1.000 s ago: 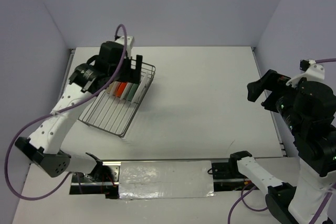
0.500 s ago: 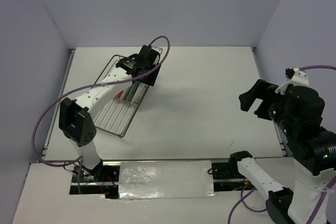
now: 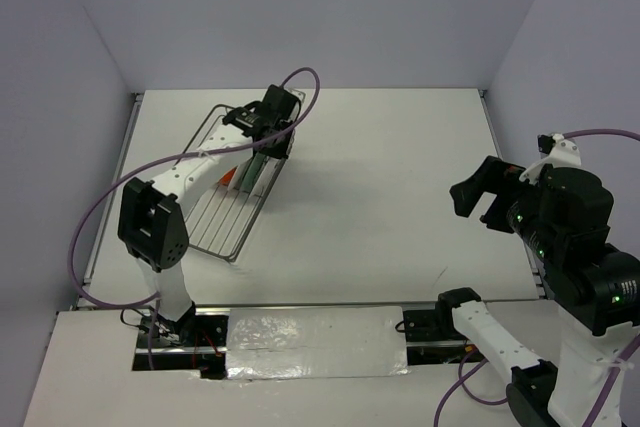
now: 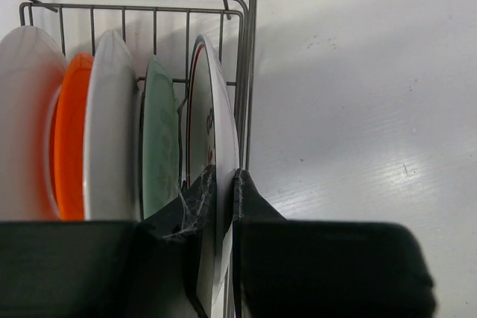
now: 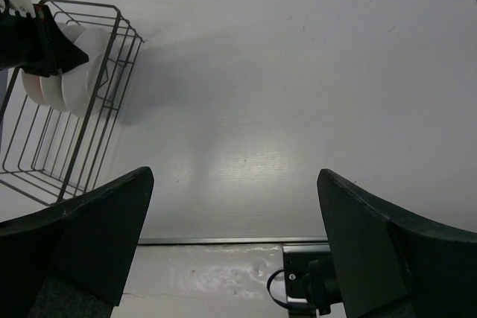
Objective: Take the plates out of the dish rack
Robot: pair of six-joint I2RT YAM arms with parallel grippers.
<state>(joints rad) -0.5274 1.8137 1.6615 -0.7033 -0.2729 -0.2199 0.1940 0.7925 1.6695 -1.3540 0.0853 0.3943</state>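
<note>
The dish rack (image 3: 214,219), a silver wire basket, lies at the table's left. Several plates stand on edge in it: a white one (image 4: 26,109), an orange one (image 4: 71,132), another white one (image 4: 112,109), a pale teal one (image 4: 160,132), and a white plate with a dark rim line (image 4: 216,102) at the end by the rack's side wall. My left gripper (image 4: 223,184) is shut on that end plate's rim, and in the top view it (image 3: 268,133) sits over the rack's far right corner. My right gripper (image 5: 235,175) hangs open and empty above the table's right side (image 3: 476,199).
White table (image 3: 400,177) enclosed by lilac walls at the back and both sides. A metal rail with a taped patch (image 3: 315,342) runs along the near edge. In the right wrist view the rack (image 5: 45,161) shows at far left with the left gripper (image 5: 37,39) over the plates.
The left arm came down at the rack's right end and closed its jaws on the end plate. The right arm drifted a little left, still open.
</note>
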